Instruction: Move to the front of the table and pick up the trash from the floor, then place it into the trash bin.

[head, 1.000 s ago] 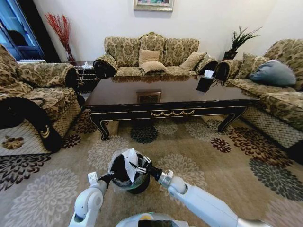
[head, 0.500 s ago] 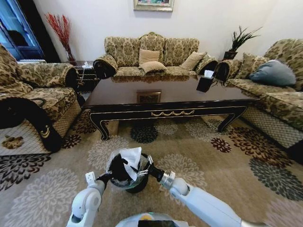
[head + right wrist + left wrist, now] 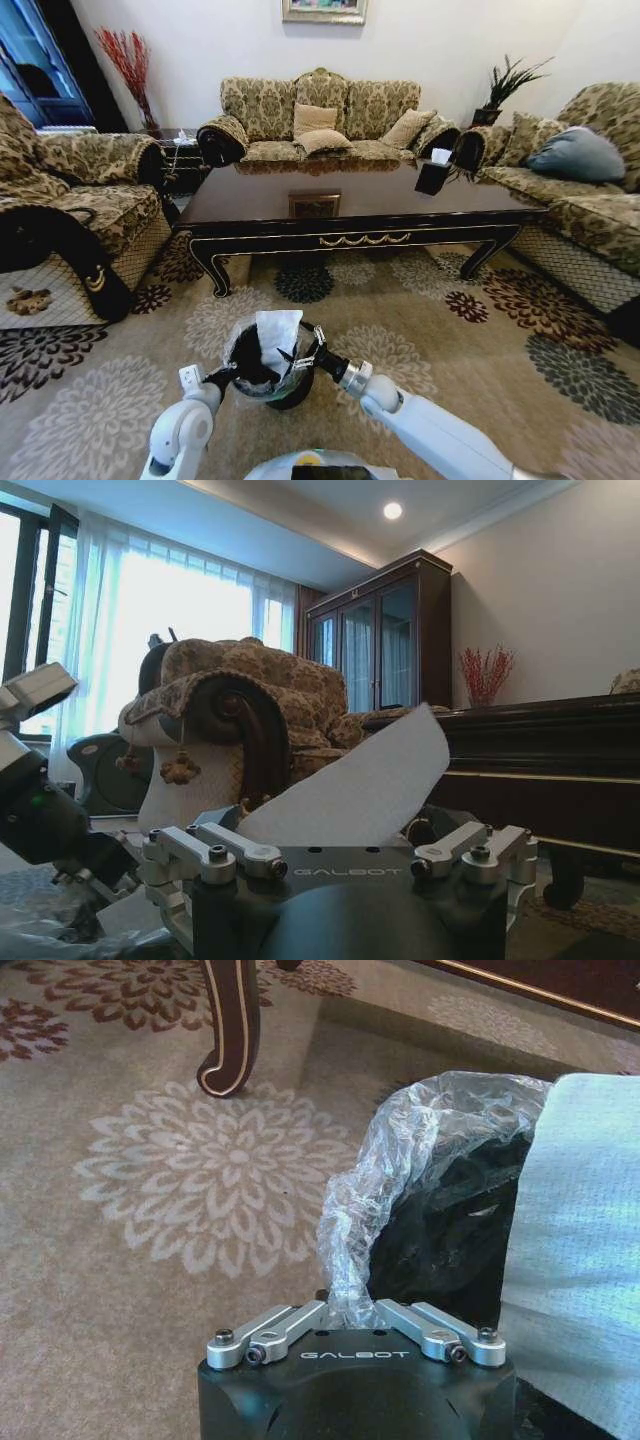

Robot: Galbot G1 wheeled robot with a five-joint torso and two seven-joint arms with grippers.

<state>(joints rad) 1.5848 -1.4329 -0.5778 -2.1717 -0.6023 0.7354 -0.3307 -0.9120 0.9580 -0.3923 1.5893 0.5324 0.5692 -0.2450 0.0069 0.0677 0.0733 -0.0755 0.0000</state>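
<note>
Table (image 3: 350, 215) sits across the patterned carpet (image 3: 470, 350), well beyond the robot; sofas (image 3: 320, 115) ring it on three sides. In the left wrist view just one curved table leg and a strip of gold-trimmed edge show, the rest is cut off.

Trash bin (image 3: 268, 372) stands on the carpet right in front of the robot, between the two arms. Its lower body shows below the liner (image 3: 400, 1150).

Left gripper (image 3: 356, 1322) is at the bin's near-left rim, closed on a bunched fold of the liner; fingertips are buried in the plastic.

Right gripper (image 3: 297, 357) is at the bin's right rim, over the opening. Trash (image 3: 278, 335), a white paper sheet, stands upright above the bin mouth. In the right wrist view the sheet rises from between the open fingers, not clamped; its lower end is hidden behind the gripper body. Smaller scrap can't be made out.
</note>
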